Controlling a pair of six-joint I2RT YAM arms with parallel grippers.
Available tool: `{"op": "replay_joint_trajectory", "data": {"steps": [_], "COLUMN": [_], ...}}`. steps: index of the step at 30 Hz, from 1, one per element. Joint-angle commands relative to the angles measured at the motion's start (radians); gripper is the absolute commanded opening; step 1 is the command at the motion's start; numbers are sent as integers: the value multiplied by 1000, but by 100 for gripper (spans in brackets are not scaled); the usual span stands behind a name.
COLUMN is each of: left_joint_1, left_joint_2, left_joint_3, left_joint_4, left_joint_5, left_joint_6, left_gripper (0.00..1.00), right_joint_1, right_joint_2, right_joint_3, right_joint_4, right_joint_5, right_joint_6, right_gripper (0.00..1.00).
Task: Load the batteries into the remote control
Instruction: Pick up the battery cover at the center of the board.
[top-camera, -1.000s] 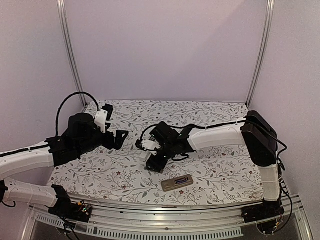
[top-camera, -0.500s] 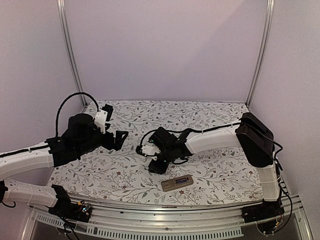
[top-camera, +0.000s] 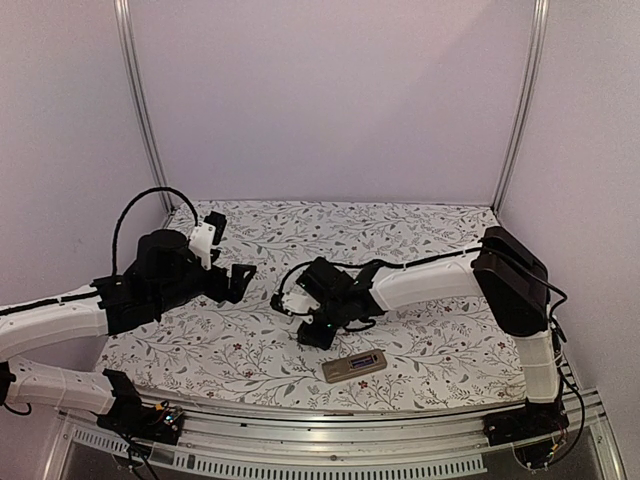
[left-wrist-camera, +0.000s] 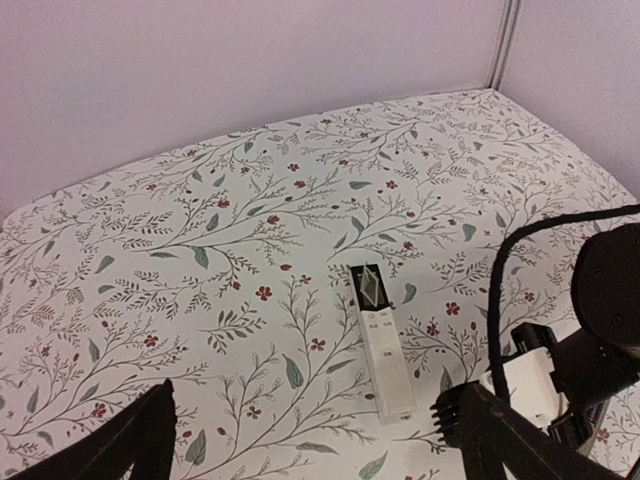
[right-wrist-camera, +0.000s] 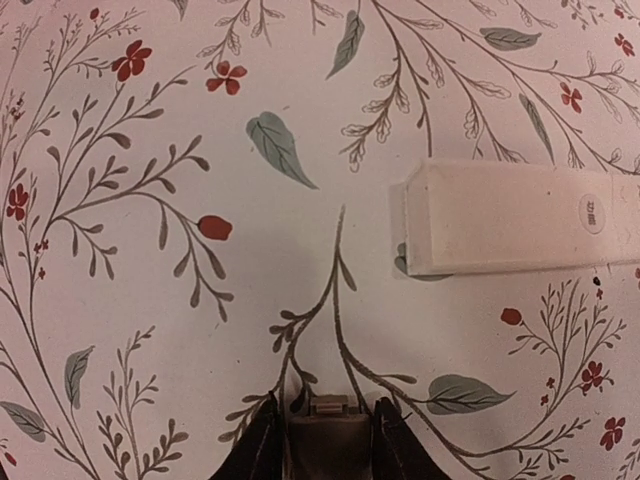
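Near the front edge of the counter (top-camera: 440, 230), a little right of its middle, lies the remote control (top-camera: 354, 366), flat and slightly askew to that edge. It is a chunky, grey-brown bar. The left wrist view shows a dark recess with something shiny in it at the far end (left-wrist-camera: 368, 285) of another, white bar. In the right wrist view the white bar's blunt end, with a small round mark, lies to the right on the flowered cloth.

Just behind the remote, toward the middle of the counter, the right end effector (right-wrist-camera: 325, 402) points down at the surface. Its two fingers (right-wrist-camera: 262, 440) are drawn in close against the sides of a small dark piece (right-wrist-camera: 325, 435) with a paler tip, pinching it. Whether this piece is one of the batteries cannot be told from the pictures. It is apart from the white bar's end, with bare cloth between them.

The left end effector (left-wrist-camera: 300, 398) hangs above the left part of the counter with its fingers spread wide and nothing between them. Its camera looks across the cloth toward the white bar and the right arm's black cable (left-wrist-camera: 520, 260). Plain pale walls close the counter's back and sides.
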Motion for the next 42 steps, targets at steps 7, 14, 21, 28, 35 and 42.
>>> {"op": "replay_joint_trajectory", "data": {"steps": [7, 14, 21, 28, 35, 42], "left_joint_1": [13, 13, 12, 6, -112, -186], "left_joint_2": [-7, -14, -15, -43, -51, 134], "left_joint_3": [-20, -25, -33, -84, -146, -68], "left_joint_4": [8, 10, 15, 84, 360, 517], "left_joint_5": [-6, -7, -4, 20, -3, 13], "left_joint_6": [6, 0, -11, -122, -141, -134], "left_gripper": [98, 98, 98, 91, 84, 89], "right_joint_1": [19, 19, 6, -51, -58, -30], "right_joint_2": [0, -37, -84, -198, -332, -416], "right_joint_3": [-29, -9, 6, 36, 34, 11], "right_joint_4": [-84, -77, -59, -16, 90, 204], "right_joint_5": [50, 32, 31, 66, 170, 288], "right_joint_6": [17, 55, 104, 269, 431, 520], "right_gripper": [22, 20, 19, 16, 17, 15]}}
